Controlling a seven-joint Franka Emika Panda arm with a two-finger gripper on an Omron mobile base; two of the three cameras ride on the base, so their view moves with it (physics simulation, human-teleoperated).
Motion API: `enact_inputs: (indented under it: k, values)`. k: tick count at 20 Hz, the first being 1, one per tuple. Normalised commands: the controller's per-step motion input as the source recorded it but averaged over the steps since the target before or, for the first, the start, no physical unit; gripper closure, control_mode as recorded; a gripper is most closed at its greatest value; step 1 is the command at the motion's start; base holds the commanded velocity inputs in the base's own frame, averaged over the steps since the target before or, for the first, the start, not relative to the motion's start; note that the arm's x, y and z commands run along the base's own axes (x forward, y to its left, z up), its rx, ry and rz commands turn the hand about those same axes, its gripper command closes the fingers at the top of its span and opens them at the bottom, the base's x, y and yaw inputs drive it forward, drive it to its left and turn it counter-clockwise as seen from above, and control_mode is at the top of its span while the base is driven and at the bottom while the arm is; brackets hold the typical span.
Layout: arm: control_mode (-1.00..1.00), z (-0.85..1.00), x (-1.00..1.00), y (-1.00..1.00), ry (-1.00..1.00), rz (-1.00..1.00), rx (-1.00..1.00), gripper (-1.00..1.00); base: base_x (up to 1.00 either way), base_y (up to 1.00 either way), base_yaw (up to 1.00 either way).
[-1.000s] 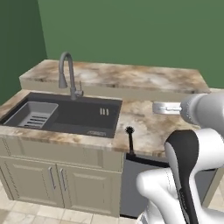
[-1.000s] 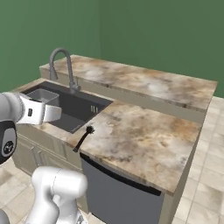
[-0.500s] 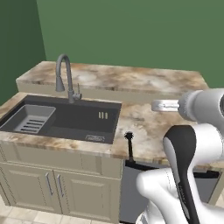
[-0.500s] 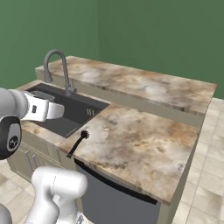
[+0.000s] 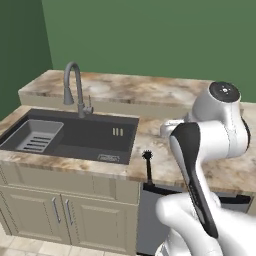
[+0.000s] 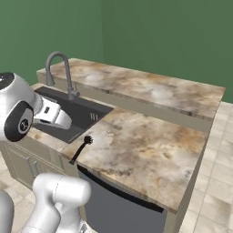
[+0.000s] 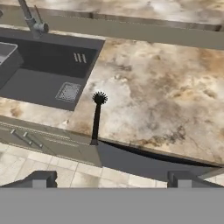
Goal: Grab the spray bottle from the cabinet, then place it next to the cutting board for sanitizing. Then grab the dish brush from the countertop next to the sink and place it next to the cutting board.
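One brush [image 7: 96,118], thin and black: lying on countertop [image 7: 166,96] just right of sink [image 7: 48,61], bristle head pointing toward the back ledge, handle end reaching the front edge and overhanging it slightly. Same brush [image 5: 147,167] showing in left base view beside the sink's [image 5: 75,135] right rim, and in right base view [image 6: 81,149] near the slab's [image 6: 145,141] front corner.

One sink, dark grey: sitting sunk into countertop, left of brush. Faucet [image 5: 73,90] rising behind basin; pale ribbed tray [image 5: 37,136] resting at the basin's far end from brush.

One gripper [image 7: 109,177]: hovering above and in front of brush, well apart from it, looking down on it. Fingers [image 7: 41,178] standing spread to full width, gripping nothing.

Two cabinet doors [image 5: 65,215] with metal handles: sitting below sink. Dark panel [image 7: 144,164] lying under the countertop edge, below brush handle.
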Motion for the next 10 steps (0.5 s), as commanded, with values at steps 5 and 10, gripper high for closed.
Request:
enact_inputs:
  k: [5,10]
  values:
    - [-1.00,-0.93,0.27,0.10,0.39,0.00,0.00,-1.00,0.00,0.00,0.00]
    - [-1.00,-0.66,0.11,0.00,0.20,0.00,0.04,-1.00,0.00,0.00,0.00]
